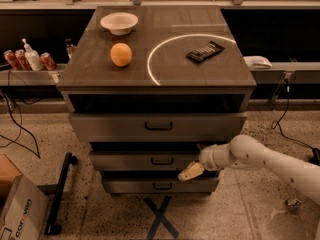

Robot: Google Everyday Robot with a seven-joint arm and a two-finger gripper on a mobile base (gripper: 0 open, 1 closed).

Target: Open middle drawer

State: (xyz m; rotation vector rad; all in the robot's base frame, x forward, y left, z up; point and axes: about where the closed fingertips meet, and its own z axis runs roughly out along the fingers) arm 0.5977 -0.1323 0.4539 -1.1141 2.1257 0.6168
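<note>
The cabinet has three stacked grey-brown drawer fronts. The middle drawer (125, 162) is the medium one, with a small black bar handle (162, 160). It stands out a little less than the top drawer (110, 127) and a little more than the bottom drawer (130, 186). My gripper (191, 171), cream-coloured at the end of a white arm (260, 161), comes in from the right. It sits in front of the middle drawer's lower right part, a short way right of and below its handle.
On the cabinet top (100, 69) lie a white bowl (119, 22), an orange (121, 54) and a black remote-like object (205, 51). Cans and a bottle (30, 59) stand on a left shelf. A cardboard box (15, 209) and a black bar (60, 194) lie on the floor left.
</note>
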